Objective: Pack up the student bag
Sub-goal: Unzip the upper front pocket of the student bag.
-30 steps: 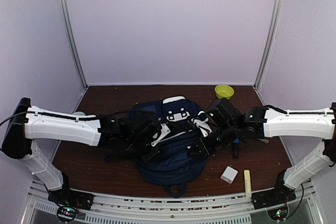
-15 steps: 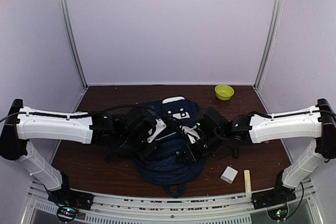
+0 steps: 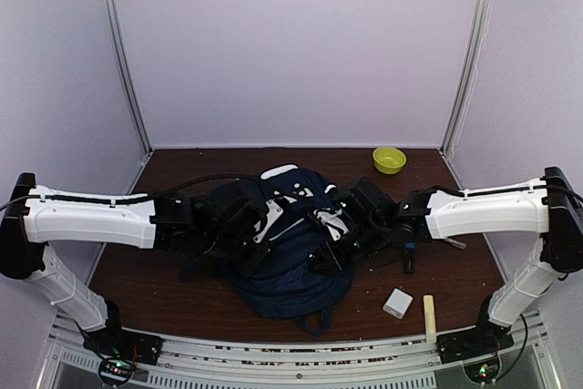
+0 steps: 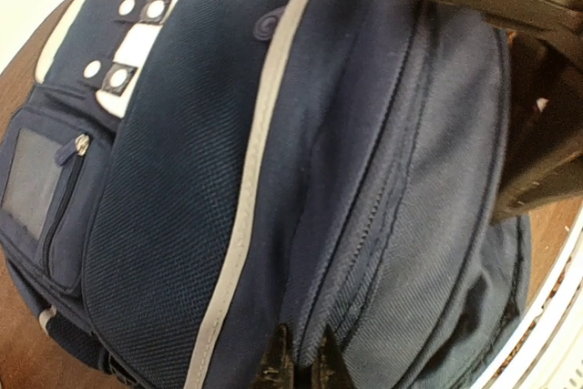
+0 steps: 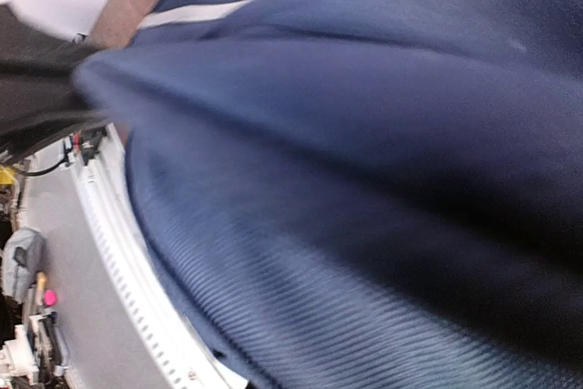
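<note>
table [image 3: 164, 291]: carrying everything; the arms are reaching in from its near edge.
student bag [image 3: 290, 266]: lying mid-table, a little nearer the near edge than the far one, front face up, bunched between the two grippers.
long axis: running near edge to far edge, leaning slightly toward the far-left corner.
pointing: the white-patch end is facing the far edge, the loop end the near edge.
left gripper [image 4: 296, 369]: closed, fingertips pinching a fold of bag fabric right beside the zip [image 4: 372, 225].
right gripper [image 3: 330, 232]: closed and sitting against the bag's right side; its own camera is showing mostly blurred blue fabric, so I cannot tell whether it is actually gripping cloth.
step: looks like squaring up and opening the bag, not loading yet; the zip is reading as closed in the left wrist view.
next move: probably needing one gripper holding the fabric taut while the other finds the zip pull, which I'm not seeing in any view.
bowl [image 3: 389, 159]: green, sitting at the far-right corner, well apart from the bag.
white block [image 3: 397, 302]: waiting near the near-right corner.
yellow stick [image 3: 429, 316]: lying just beside the block.
</note>
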`<state>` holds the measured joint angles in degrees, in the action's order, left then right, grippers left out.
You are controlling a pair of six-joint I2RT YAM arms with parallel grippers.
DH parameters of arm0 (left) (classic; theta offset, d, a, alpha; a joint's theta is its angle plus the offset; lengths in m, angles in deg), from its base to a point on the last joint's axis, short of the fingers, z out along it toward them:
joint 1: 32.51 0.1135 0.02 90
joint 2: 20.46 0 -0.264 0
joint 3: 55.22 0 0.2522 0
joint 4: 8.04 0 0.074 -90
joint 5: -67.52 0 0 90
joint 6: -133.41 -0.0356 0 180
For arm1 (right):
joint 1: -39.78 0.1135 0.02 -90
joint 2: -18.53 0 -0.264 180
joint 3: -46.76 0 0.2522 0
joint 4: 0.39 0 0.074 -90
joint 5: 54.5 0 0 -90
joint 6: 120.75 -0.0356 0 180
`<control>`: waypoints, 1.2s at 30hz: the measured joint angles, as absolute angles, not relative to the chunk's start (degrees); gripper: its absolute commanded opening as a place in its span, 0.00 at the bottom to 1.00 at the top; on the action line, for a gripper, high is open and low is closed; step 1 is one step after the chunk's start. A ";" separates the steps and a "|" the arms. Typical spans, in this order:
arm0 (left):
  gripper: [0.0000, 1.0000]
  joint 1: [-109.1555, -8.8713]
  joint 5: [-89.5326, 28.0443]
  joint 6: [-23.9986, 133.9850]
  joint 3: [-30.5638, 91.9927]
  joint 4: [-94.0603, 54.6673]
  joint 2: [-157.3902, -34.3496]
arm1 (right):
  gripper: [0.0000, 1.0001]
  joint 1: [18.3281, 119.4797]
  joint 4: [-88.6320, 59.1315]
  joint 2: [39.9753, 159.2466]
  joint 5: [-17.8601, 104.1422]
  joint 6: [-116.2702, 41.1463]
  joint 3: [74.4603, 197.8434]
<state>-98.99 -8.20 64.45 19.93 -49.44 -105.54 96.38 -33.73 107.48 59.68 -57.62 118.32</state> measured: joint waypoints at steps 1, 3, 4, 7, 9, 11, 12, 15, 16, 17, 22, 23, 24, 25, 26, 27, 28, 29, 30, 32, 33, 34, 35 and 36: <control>0.00 -98.99 -8.24 65.24 19.93 -49.37 -105.54 | 0.00 95.72 -34.30 108.29 59.58 -56.70 119.04; 0.00 -98.99 -8.35 67.16 19.93 -49.26 -105.54 | 0.00 94.52 -35.74 109.99 58.92 -54.60 120.96; 0.00 -98.99 -8.35 67.84 19.93 -49.20 -105.54 | 0.00 94.04 -36.31 110.56 58.55 -53.71 121.73; 0.00 -99.01 -8.35 70.09 20.06 -48.83 -105.56 | 0.00 92.51 -38.32 111.41 57.24 -50.95 123.45; 0.00 -99.06 -8.42 71.12 20.80 -48.89 -106.04 | 0.00 91.63 -39.48 111.45 56.03 -49.42 124.11; 0.00 -99.17 -8.48 71.90 21.92 -48.94 -106.96 | 0.00 90.87 -40.35 111.43 54.72 -48.22 124.46; 0.00 -99.23 -8.51 72.23 22.49 -48.89 -107.49 | 0.00 90.61 -40.66 111.43 54.24 -47.68 124.48; 0.00 -99.36 -7.83 72.93 24.21 -49.46 -109.24 | 0.00 90.23 -41.53 110.86 53.02 -46.56 124.20; 0.00 -99.39 -7.59 73.08 24.85 -49.83 -109.83 | 0.00 90.15 -41.57 110.25 52.87 -46.34 123.74; 0.00 -99.39 -7.39 73.19 25.33 -49.98 -110.33 | 0.00 90.12 -41.60 109.62 52.78 -46.30 123.28; 0.00 -99.43 -7.22 73.30 27.38 -51.71 -111.79 | 0.00 91.24 -41.53 105.88 53.48 -46.30 121.27; 0.00 -99.41 -7.11 73.30 27.73 -51.97 -112.03 | 0.00 91.74 -41.47 105.44 53.63 -46.36 121.27; 0.00 -99.36 -7.11 73.28 27.91 -52.15 -112.12 | 0.00 92.22 -41.44 105.27 53.70 -46.41 121.27; 0.00 -99.34 -7.11 73.26 28.17 -52.52 -112.23 | 0.00 92.90 -41.44 105.18 53.72 -46.58 121.29; 0.00 -99.32 -7.13 73.26 28.41 -52.85 -112.30 | 0.00 93.60 -41.38 105.18 53.74 -46.74 121.31; 0.00 -99.25 -7.15 73.22 28.52 -53.11 -112.32 | 0.00 94.28 -41.36 105.20 53.74 -46.91 121.31; 0.00 -99.19 -7.17 73.13 28.56 -53.26 -112.32 | 0.00 94.87 -41.33 105.20 53.70 -47.15 121.38; 0.00 -99.21 -7.17 73.08 28.56 -53.31 -112.32 | 0.00 95.41 -41.36 105.23 53.70 -47.33 121.49; 0.00 -99.19 -7.17 73.02 28.56 -53.37 -112.32 | 0.00 95.92 -41.38 105.34 53.67 -47.72 121.71; 0.00 -99.12 -7.15 72.89 28.56 -53.42 -112.32 | 0.00 96.70 -41.31 105.71 53.70 -48.24 122.25; 0.00 -99.08 -7.17 72.87 28.59 -53.44 -112.32 | 0.00 97.14 -41.27 105.93 53.67 -48.75 122.47; 0.00 -99.01 -7.17 72.84 28.59 -53.44 -112.32 | 0.00 97.51 -41.16 106.08 53.67 -49.14 122.58; 0.00 -98.99 -7.17 72.82 28.59 -53.46 -112.30 | 0.00 97.84 -41.09 106.19 53.67 -49.45 122.65; 0.00 -98.97 -7.17 72.80 28.59 -53.46 -112.30 | 0.00 98.26 -40.98 106.32 53.67 -49.88 122.82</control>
